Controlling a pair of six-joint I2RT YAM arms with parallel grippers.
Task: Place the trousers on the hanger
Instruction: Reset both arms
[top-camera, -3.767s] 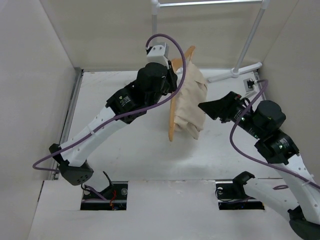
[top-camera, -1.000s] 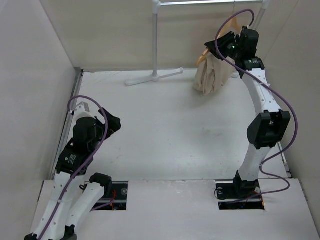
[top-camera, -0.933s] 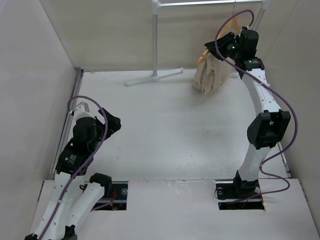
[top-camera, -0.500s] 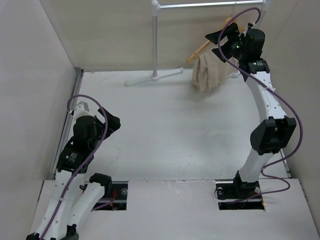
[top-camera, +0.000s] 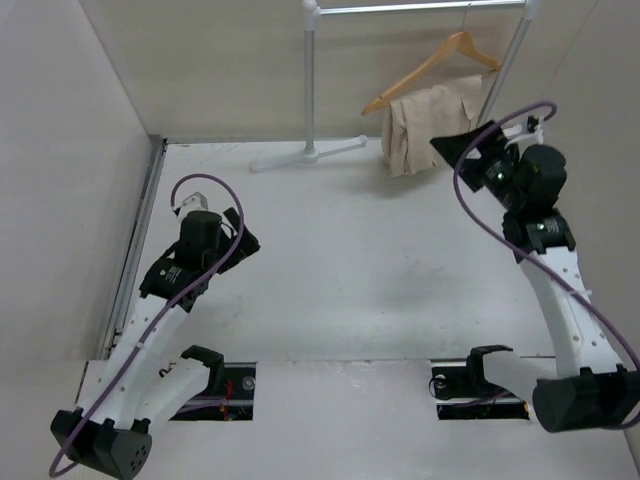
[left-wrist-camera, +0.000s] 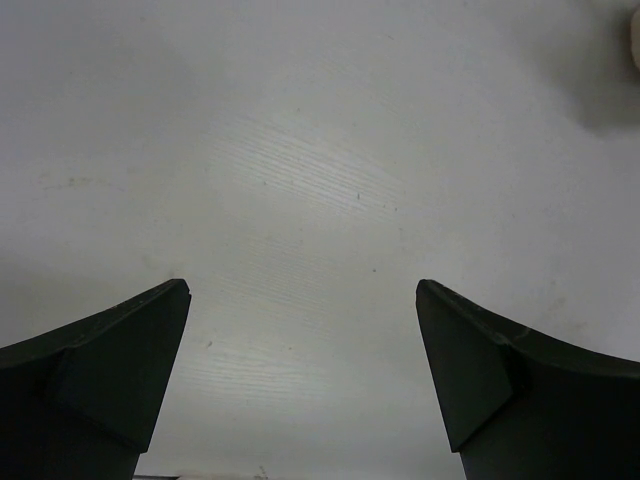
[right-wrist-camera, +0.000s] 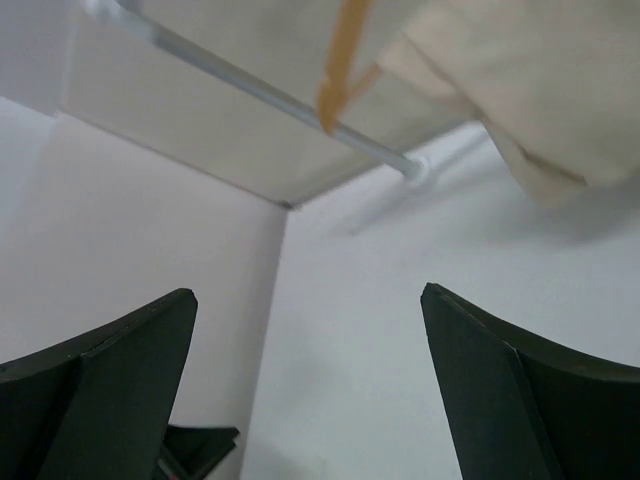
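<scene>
The orange-tan wooden hanger (top-camera: 432, 66) hangs by its hook from the top rail of the white rack. The beige trousers (top-camera: 430, 125) are draped folded over its bottom bar, their ends above the table. My right gripper (top-camera: 452, 150) is open and empty, just right of and nearer than the trousers, apart from them. In the right wrist view, the trousers (right-wrist-camera: 520, 80) and a hanger arm (right-wrist-camera: 340, 70) show above the open right gripper (right-wrist-camera: 308, 292). My left gripper (top-camera: 243, 243) is open over bare table at the left; the left wrist view shows nothing in the gripper (left-wrist-camera: 303, 285).
The white clothes rack (top-camera: 310, 80) stands at the back, its foot (top-camera: 310, 155) on the table and a second post (top-camera: 510, 70) beside the trousers. Beige walls close in the table on the left, back and right.
The right gripper has opened, let go of the hanger and drawn back from the rail. The hanger with the trousers now hangs free. The left arm has reached slightly forward and right.
</scene>
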